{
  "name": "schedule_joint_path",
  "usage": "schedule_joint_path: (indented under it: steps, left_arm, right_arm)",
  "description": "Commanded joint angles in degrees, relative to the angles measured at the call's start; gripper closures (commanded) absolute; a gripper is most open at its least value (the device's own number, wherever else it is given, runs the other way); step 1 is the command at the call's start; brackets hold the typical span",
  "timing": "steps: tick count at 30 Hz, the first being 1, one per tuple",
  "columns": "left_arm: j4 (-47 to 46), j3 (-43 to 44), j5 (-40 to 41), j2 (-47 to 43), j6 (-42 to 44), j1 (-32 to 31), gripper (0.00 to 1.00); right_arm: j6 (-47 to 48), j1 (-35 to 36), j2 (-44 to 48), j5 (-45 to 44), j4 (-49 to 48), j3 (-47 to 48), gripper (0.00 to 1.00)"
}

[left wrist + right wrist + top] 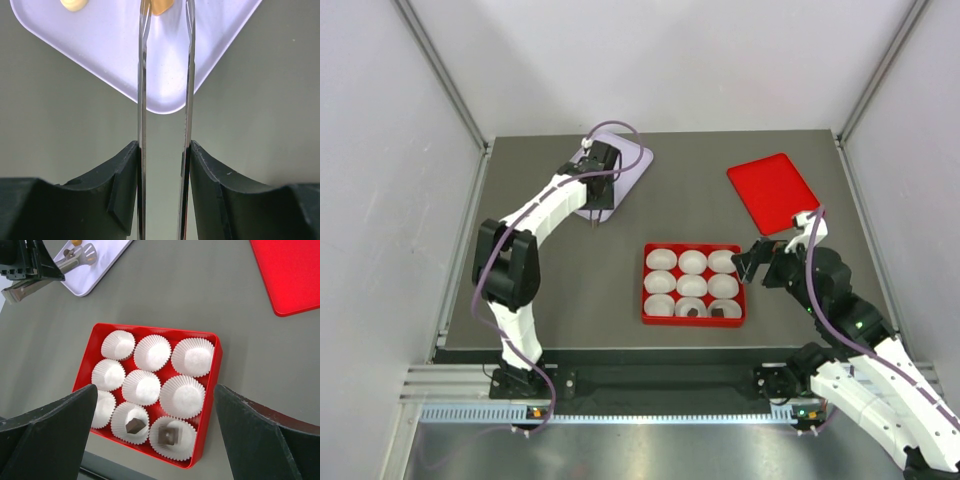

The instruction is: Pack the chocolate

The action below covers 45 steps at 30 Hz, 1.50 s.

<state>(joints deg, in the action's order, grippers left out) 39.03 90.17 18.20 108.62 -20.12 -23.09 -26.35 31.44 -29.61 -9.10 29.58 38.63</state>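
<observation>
Tongs over the tray, two chocolates in the box.
The left claw (163, 150) is clenched on thin metal tongs (187, 90), whose blades reach over the lilac tray (100, 60) at the far left and flank a caramel chocolate (160, 6). Whether they pinch it cannot be told. A pale yellow piece (75, 4) lies to its left. In the red box (155, 331) mid-table, one dark chocolate (135, 426) and a second dark chocolate (168, 435) sit in neighbouring paper cups (150, 352) of the near row. The right claw (155, 390) hangs released over the box, and the red lid (295, 270) lies far right.
</observation>
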Motion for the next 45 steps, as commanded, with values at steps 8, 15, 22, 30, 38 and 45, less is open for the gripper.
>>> schedule_joint_path:
  steps: [8,15,22,30,38,45]
  left_arm:
    - [-1.8,2.1,3.1,0.1,-1.7,1.1,0.53]
    - [-2.1,1.9,1.1,1.2,-1.2,1.4,0.53]
    - [-2.1,1.3,-0.1,1.3,-1.0,1.4,0.56]
    - [-0.1,2.4,0.3,1.1,-0.5,1.4,0.60]
    - [1.9,3.7,-0.4,-1.5,0.3,1.4,0.63]
    - [3.1,3.4,-1.2,-3.8,0.4,1.3,0.64]
  right_arm:
    - [1.2,-0.5,-1.0,-1.2,-3.0,0.8,0.00]
    - [1.0,-0.5,-1.1,-0.9,-3.5,0.7,0.00]
    - [1.1,-0.6,-0.9,-1.2,-3.3,0.6,0.00]
    - [0.9,-0.5,-1.0,-1.1,-3.4,0.5,0.00]
    - [0.9,-0.6,-0.9,-1.4,-3.5,0.4,0.00]
    - [0.9,-0.5,-1.2,-1.3,-3.4,0.5,0.00]
